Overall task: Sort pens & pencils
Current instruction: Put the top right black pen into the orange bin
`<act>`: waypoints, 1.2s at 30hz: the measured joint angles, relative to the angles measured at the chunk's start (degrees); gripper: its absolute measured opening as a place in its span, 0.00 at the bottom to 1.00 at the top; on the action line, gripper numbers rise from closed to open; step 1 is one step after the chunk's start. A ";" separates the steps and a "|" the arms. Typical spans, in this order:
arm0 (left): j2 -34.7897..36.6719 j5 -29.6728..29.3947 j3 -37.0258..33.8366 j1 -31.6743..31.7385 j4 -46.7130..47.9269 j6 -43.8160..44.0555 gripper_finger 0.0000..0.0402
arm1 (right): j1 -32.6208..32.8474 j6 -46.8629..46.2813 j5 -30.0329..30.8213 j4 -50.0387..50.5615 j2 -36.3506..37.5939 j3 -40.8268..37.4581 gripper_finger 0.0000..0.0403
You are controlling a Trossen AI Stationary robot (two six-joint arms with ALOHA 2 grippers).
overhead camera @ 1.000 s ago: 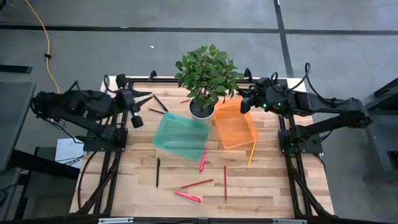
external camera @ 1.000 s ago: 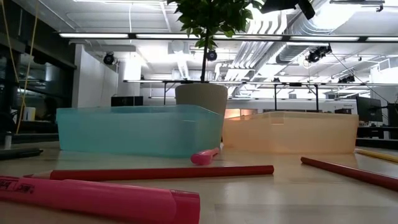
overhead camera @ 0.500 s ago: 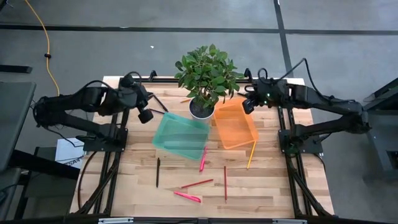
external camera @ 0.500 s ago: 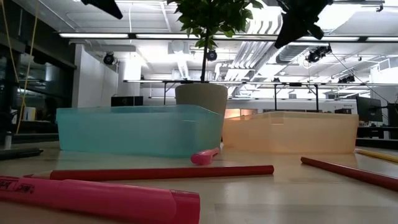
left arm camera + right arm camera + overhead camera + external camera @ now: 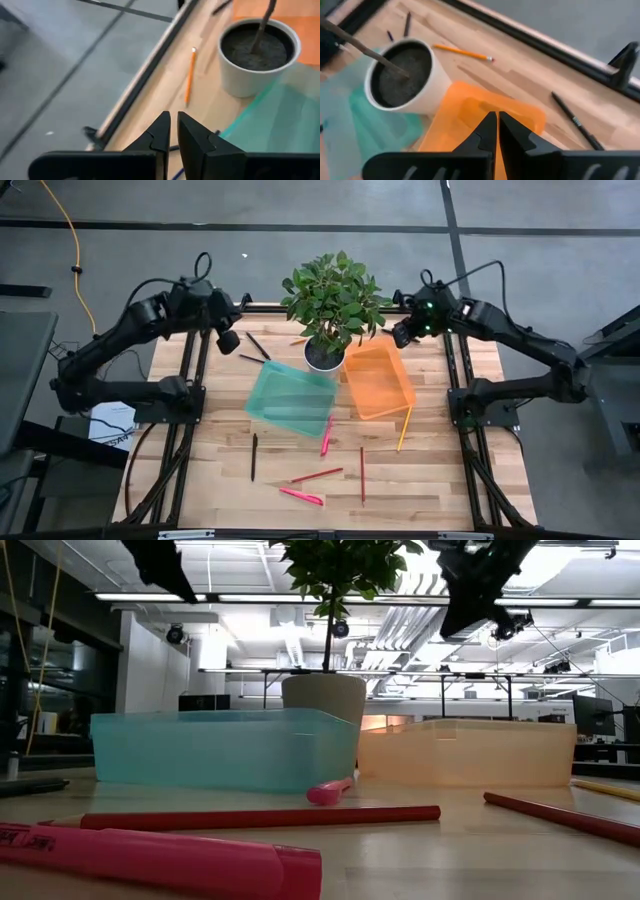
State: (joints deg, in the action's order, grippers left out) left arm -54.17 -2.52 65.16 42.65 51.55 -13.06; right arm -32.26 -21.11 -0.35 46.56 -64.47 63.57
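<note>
Both grippers are shut and hold nothing. My left gripper (image 5: 228,340) (image 5: 173,123) hovers over the table's far left part, above two black pens (image 5: 256,350) and near an orange pencil (image 5: 189,82). My right gripper (image 5: 402,337) (image 5: 497,120) hovers over the far end of the orange bin (image 5: 378,380). On the near half lie a black pen (image 5: 254,457), a pink pen (image 5: 326,436) leaning on the teal bin (image 5: 292,398), a pink highlighter (image 5: 301,496), two red pencils (image 5: 316,476) (image 5: 362,473) and a yellow pencil (image 5: 404,428).
A potted plant (image 5: 335,300) in a white pot (image 5: 257,55) stands at the far middle between the bins. Another black pen (image 5: 575,122) lies by the far right edge. Black frame rails (image 5: 190,420) run along both sides of the table.
Both arms have unfolded from their folded posture at the table's far corners. The left gripper has swung toward the table's right and then toward the far edge; the right gripper has moved down. Both now show at the top of the low view.
</note>
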 joint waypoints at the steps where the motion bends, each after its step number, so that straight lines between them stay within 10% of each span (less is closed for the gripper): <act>1: 0.00 2.77 -1.33 2.00 -1.20 -0.72 0.06 | -0.49 0.58 -0.34 0.02 -1.14 0.00 0.02; 13: -0.92 17.33 -17.29 13.33 -11.19 -1.48 0.06 | -7.60 6.51 -2.14 1.42 -14.01 0.00 0.02; 36: -0.90 19.16 -18.35 14.34 -14.14 -0.95 0.06 | -23.26 17.36 -5.72 8.34 -20.84 0.00 0.02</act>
State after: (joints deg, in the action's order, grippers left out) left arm -55.07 16.64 46.81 56.99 37.41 -14.02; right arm -55.51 -3.75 -6.07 54.90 -85.31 63.57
